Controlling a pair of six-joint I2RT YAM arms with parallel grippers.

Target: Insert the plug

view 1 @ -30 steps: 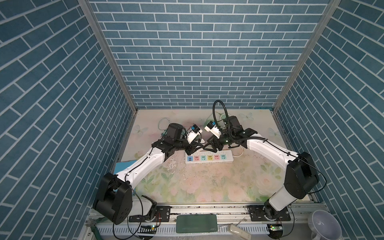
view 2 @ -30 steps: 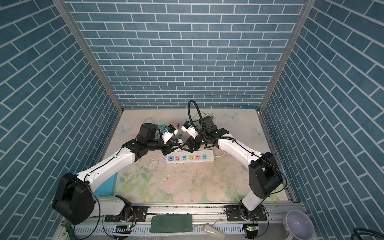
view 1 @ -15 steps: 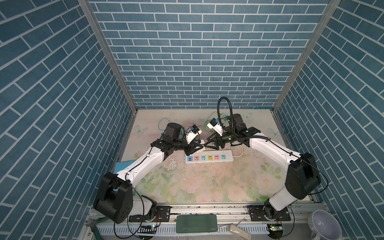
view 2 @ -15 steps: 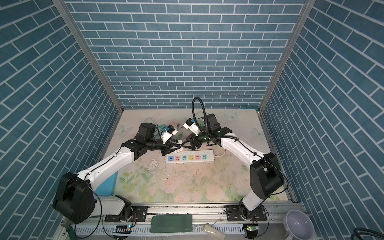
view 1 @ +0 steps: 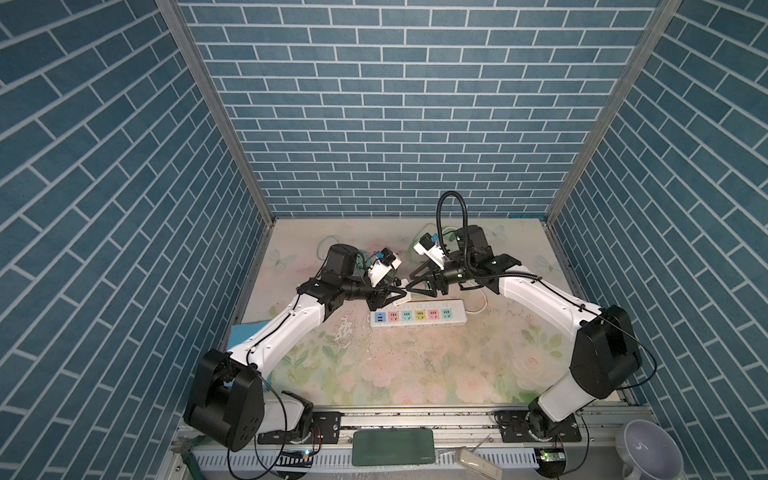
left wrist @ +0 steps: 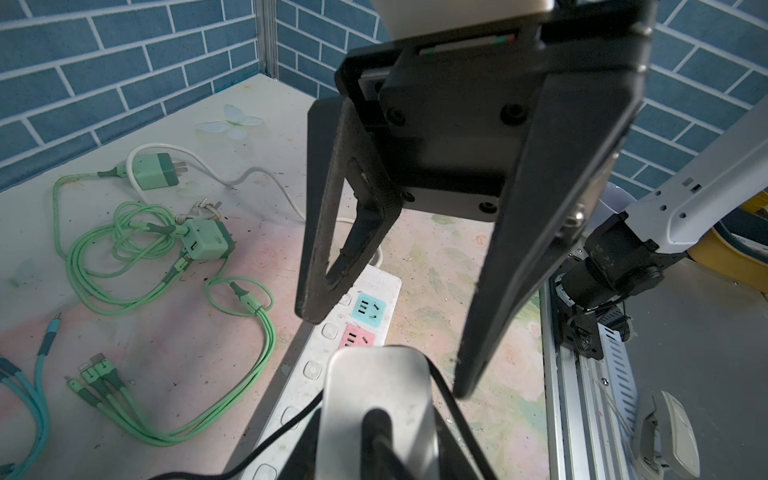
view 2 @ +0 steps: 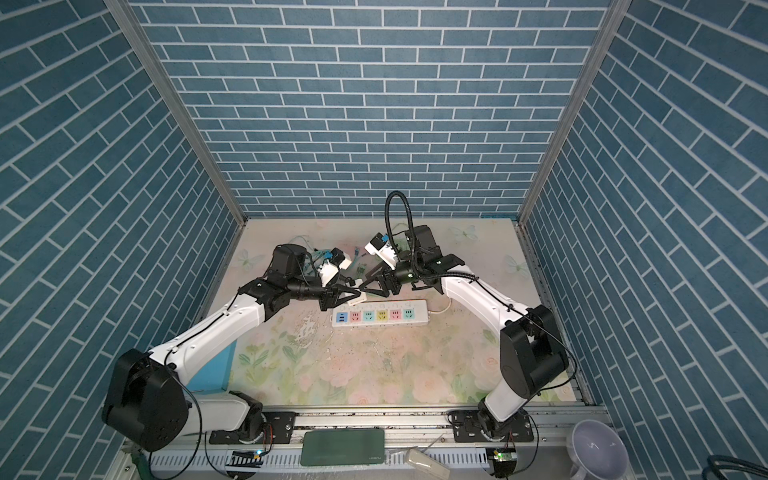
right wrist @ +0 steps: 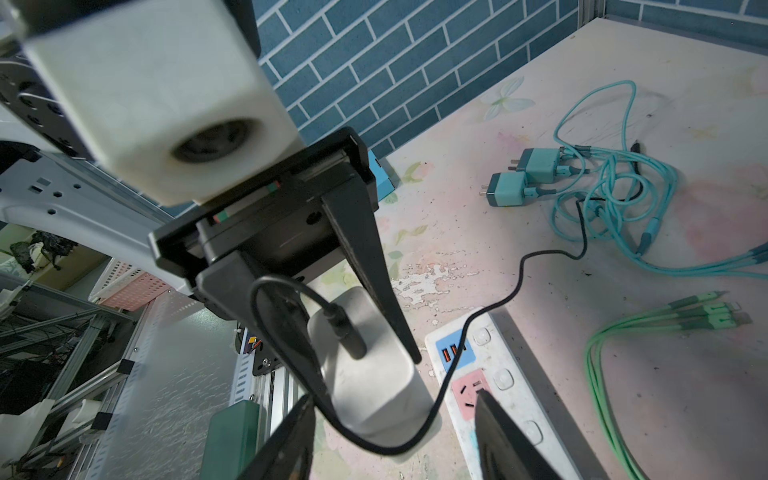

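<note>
Plug (right wrist: 370, 395): pinched between the fingers of the left claw (view 1: 397, 294), which is narrowed hard onto its sides, just off the blue-socket end of the power strip (right wrist: 503, 378). Shown almost whole only by the right wrist view; cut down to one rounded end of the plug (left wrist: 374, 399) in the left wrist view; barely a white fleck at the claw tip in both top views. Right claw (view 1: 412, 284) spread wide, tips flanking the plug's free end, contact impossible to judge. Bare floral tabletop (view 1: 415, 365) on the base side of both claws; green charger (left wrist: 205, 245) and teal chargers (right wrist: 536, 164) with tangled cables behind them, toward the brick wall. White rounded block, scuffed grey; black cable (right wrist: 347, 334) plugged into one face, looping away.
</note>
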